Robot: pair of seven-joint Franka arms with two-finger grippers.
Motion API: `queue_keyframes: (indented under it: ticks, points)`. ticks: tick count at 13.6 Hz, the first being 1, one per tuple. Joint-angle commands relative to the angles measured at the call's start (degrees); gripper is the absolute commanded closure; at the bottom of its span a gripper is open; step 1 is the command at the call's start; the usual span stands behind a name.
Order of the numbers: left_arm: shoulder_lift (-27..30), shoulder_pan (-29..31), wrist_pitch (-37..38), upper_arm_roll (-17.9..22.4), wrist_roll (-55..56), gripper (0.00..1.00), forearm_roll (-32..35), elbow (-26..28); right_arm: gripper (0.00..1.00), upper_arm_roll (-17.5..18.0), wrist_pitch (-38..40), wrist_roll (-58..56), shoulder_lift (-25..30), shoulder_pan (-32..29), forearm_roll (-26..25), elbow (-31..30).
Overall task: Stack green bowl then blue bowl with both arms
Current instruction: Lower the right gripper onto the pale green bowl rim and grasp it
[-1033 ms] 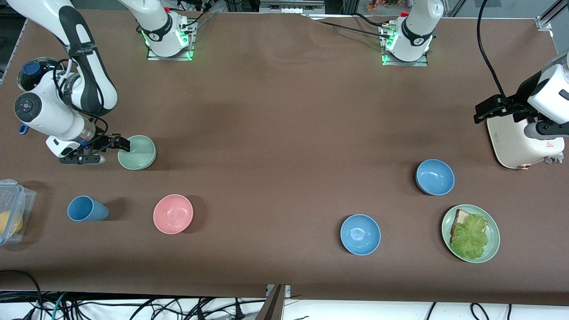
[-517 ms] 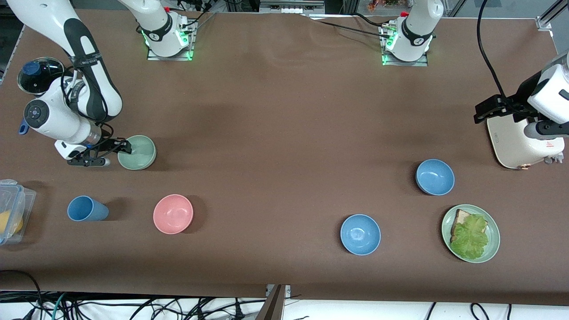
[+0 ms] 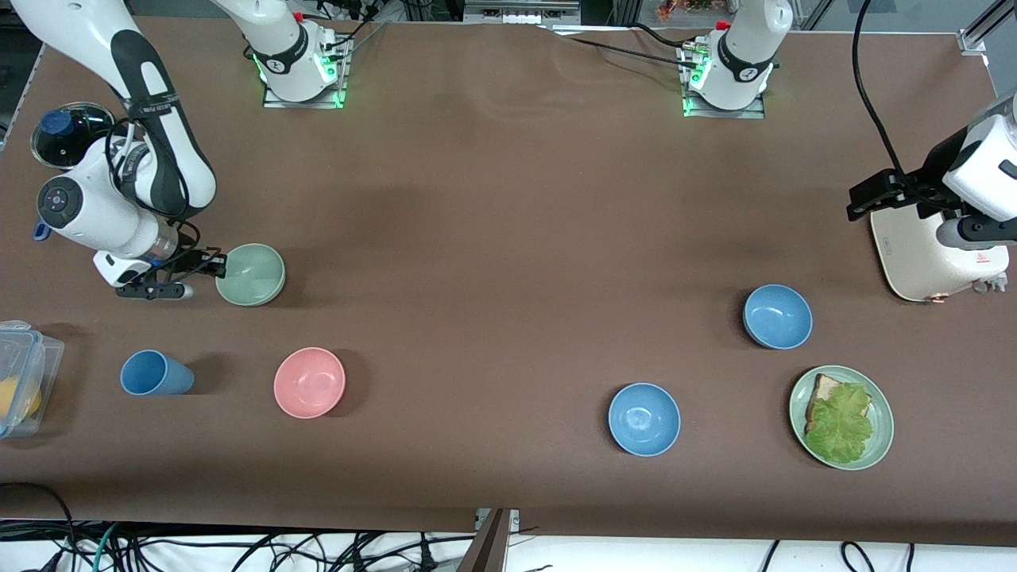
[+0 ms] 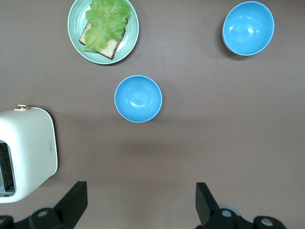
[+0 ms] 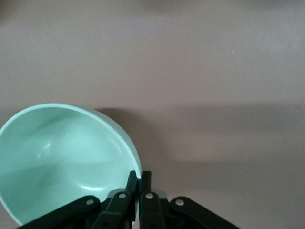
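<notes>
right end effector pinching the green bowl's rim

nearest the camera sits one blue bowl (image 3: pixel 644 419), a second blue bowl (image 3: pixel 778 316) farther; farther still, the green bowl (image 3: pixel 251 274) at the right arm's end of the desk (image 3: pixel 508 238), gripped by the right end effector (image 3: pixel 216 268). the left end effector (image 4: pixel 138 202) waits spread wide over the desk, by the toaster (image 3: pixel 929 254).

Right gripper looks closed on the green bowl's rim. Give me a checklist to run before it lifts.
1. Right gripper shut on the green bowl rim: ok, fingers pinch the rim in the right wrist view.
2. Bowl lifted off the table: cannot tell.
3. Nothing in the green bowl: ok.
4. Left gripper open and waiting, over bare table beside the toaster: ok.
5. Blue bowls upright and unobstructed: ok.
6. Pink bowl and blue cup apart from the green bowl, nearer the front camera: ok.
</notes>
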State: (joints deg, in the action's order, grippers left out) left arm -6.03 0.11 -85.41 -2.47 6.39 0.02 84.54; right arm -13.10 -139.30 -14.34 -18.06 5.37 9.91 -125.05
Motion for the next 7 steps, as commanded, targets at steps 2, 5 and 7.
queue_keyframes:
  ticks: [2, 5, 7]
  points:
    - [-1.2, -0.2, 1.4, -0.2, 0.2, 0.00, 0.8, -2.4, 1.00, 3.1, 17.4, -0.7, 2.9, 0.0, 1.0, 11.0]
    - [-1.2, -0.1, 1.4, -0.2, 0.1, 0.00, 0.8, -2.4, 1.00, 7.9, 26.9, 0.0, 2.9, 0.1, 1.1, 18.9]
    - [-1.2, -0.2, 1.4, -0.2, 0.1, 0.00, 0.8, -2.4, 1.00, 12.1, 30.5, 5.3, 2.9, 0.1, 1.1, 21.9]
